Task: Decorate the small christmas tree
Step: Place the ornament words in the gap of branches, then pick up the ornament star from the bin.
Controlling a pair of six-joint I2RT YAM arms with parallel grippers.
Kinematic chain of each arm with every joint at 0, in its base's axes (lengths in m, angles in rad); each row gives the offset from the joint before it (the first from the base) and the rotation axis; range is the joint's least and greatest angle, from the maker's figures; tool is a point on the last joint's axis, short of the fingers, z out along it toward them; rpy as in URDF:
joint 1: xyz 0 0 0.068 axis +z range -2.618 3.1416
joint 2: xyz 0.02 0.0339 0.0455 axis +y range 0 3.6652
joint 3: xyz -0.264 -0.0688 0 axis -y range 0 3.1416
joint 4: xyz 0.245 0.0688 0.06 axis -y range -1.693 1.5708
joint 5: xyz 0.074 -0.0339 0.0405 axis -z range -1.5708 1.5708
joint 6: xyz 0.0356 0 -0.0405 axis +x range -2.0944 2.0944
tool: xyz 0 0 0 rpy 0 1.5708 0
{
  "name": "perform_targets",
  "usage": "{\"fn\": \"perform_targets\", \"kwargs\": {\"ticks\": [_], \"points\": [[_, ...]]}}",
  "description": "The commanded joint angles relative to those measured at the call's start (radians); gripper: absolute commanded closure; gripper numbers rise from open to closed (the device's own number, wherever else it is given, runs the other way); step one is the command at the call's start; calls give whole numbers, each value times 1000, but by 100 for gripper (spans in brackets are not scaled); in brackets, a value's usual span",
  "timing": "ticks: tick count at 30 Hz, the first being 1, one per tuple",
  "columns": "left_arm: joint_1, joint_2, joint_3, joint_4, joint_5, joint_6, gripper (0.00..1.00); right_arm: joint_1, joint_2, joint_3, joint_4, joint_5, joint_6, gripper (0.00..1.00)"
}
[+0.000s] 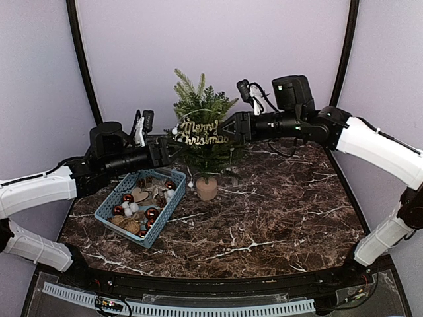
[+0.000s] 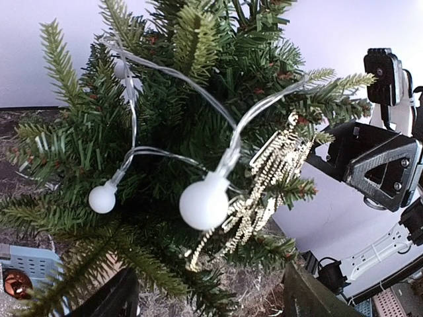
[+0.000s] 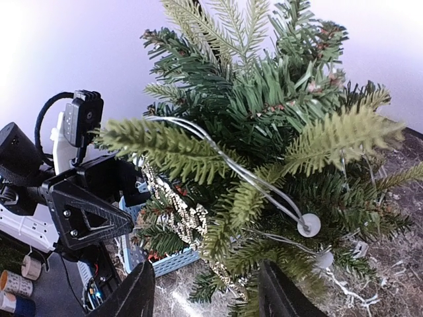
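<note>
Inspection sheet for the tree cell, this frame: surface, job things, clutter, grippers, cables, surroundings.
Surface: dark marble table.
Job's things: tree upright on its wooden base; gold sign and light string on its branches.
Clutter: blue basket left of the tree, holding red baubles and white balls.
Grippers: left gripper and right gripper flank the sign, jaws open, holding nothing.
Cables: black loops on the right arm.
Surroundings: pale walls, black poles.
</note>
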Motion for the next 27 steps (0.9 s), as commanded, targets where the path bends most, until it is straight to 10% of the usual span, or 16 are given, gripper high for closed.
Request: {"fn": "perform_targets", "kwargs": {"ticks": [1, 16, 27], "points": [[7, -77, -20, -73, -57, 24, 22, -11, -63, -17, 29, 44, 0, 42], [9, -349, -192, -539, -285, -152, 29, -11, -338, -279, 88, 195, 96, 28], [212, -178, -405, -129, -60, -351, 44, -11, -430, -426, 153, 213, 194, 25]]}}
